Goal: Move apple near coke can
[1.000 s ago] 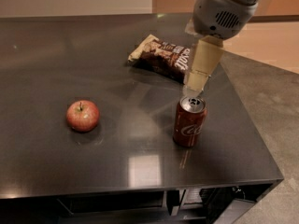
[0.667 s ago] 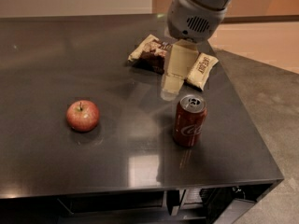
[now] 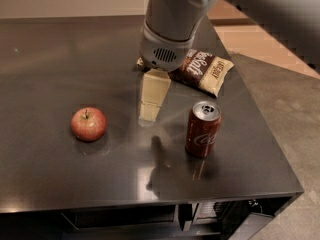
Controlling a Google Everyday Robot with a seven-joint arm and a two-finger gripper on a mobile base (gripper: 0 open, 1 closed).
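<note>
A small red apple (image 3: pixel 88 124) with a short stem sits on the dark table at the left. A red coke can (image 3: pixel 202 129) with a silver top stands upright to the right of it, well apart. My gripper (image 3: pixel 150 113) hangs from the grey arm above the table between the two, closer to the can's side and slightly behind both. It holds nothing that I can see.
A brown-and-cream snack bag (image 3: pixel 201 71) lies behind the can, partly hidden by the arm. The dark table (image 3: pixel 60 64) ends at a front edge near the bottom and a right edge past the can, with floor beyond.
The arm and gripper have moved left, from above the can toward the space between the can and the apple. The apple and can have not moved.
</note>
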